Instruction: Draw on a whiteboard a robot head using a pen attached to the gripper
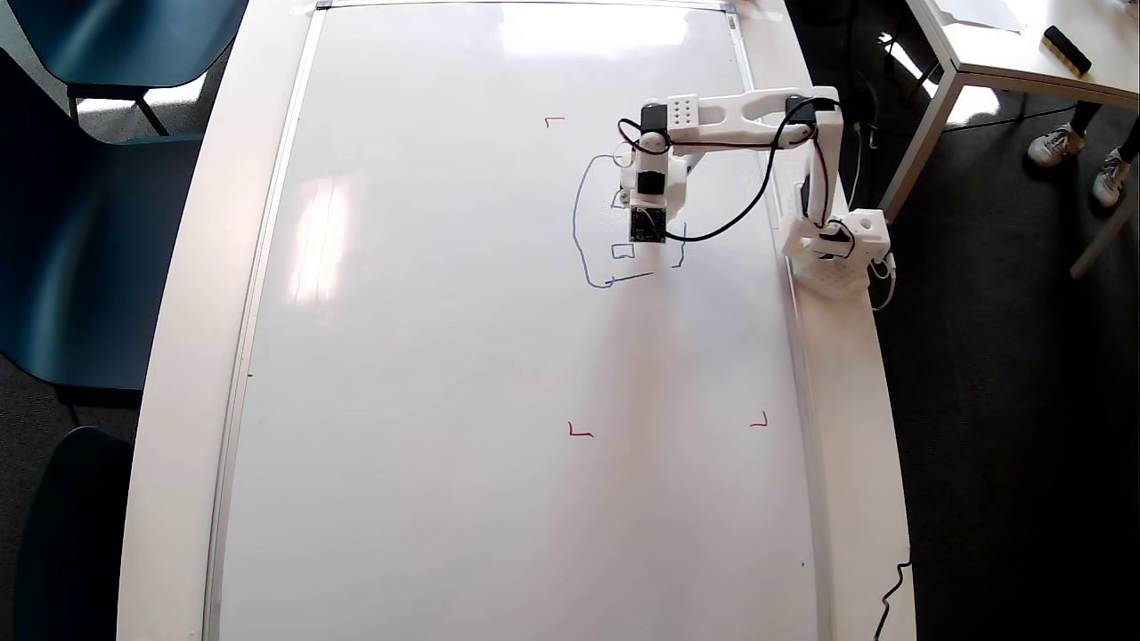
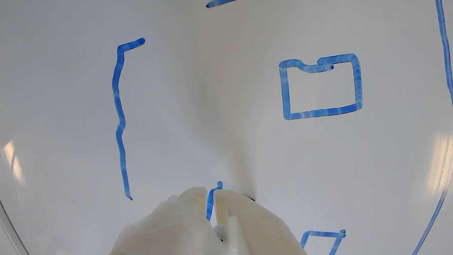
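The whiteboard (image 1: 445,356) fills the table. The robot head (image 1: 576,227) is a thin dark-blue sketch at the upper right, with a curved left side, a bottom stroke and a small square (image 1: 623,252). My gripper (image 1: 647,200) hangs over the sketch's middle, pointing down at the board. In the wrist view my gripper (image 2: 210,209) sits at the bottom edge with its jaws together over the board (image 2: 212,106). A short blue stroke shows in the slit between them. A blue square (image 2: 355,85) lies at upper right and a long wavy line (image 2: 118,106) at left. The pen is hidden, apart from perhaps a dark speck beside the right finger.
The arm's base (image 1: 842,249) stands on the table's right rim. Red corner marks (image 1: 555,120) (image 1: 580,433) (image 1: 759,421) lie on the board. Blue chairs (image 1: 89,223) stand at left. Another table (image 1: 997,62) holds a black block (image 1: 1066,49), with someone's feet (image 1: 1055,142) nearby.
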Controlling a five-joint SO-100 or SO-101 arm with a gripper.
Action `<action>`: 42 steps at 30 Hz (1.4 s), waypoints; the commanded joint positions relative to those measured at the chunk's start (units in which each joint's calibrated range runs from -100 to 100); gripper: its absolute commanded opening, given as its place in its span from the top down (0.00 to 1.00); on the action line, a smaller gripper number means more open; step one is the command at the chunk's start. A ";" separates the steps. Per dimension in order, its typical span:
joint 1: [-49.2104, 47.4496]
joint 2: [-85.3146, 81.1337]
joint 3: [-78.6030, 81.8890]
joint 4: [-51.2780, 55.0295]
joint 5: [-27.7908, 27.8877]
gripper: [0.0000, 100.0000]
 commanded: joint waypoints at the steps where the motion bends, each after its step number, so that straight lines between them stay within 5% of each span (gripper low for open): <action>1: -0.89 -0.54 0.56 -0.65 -0.84 0.99; 27: -0.60 -9.76 10.18 -0.56 -0.79 0.99; 42: -2.88 -8.51 -8.16 2.57 -4.81 0.99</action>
